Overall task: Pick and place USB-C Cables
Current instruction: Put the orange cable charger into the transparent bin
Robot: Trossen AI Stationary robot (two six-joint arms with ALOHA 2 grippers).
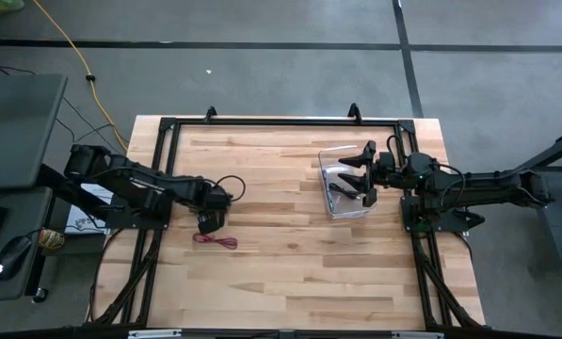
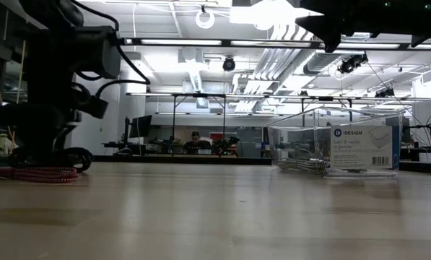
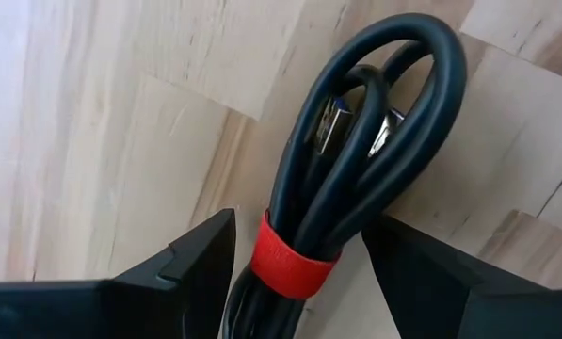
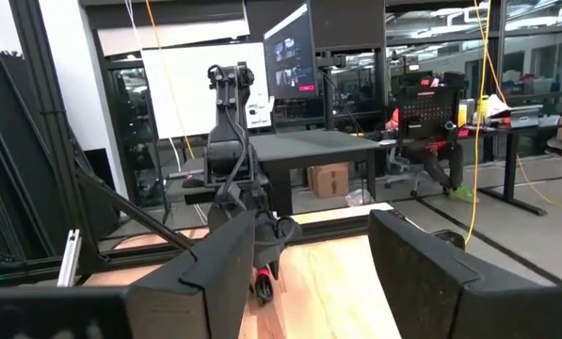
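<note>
L gripper (image 3: pixel 299 273) open astride glossy black-and-red cable (image 3: pixel 356 160) loops — R gripper (image 4: pixel 309 273) open, empty.

You cannot see the lower coils of the black-and-red cable (image 3: pixel 356 160): the left wrist picture cuts them off below the red strap (image 3: pixel 295 268). In the high view, the left gripper (image 1: pixel 212 209) covers most of that bundle. Contents of the clear box (image 1: pixel 342 179) near the table's right edge include a coiled black cable. The low view crops both arms.
</note>
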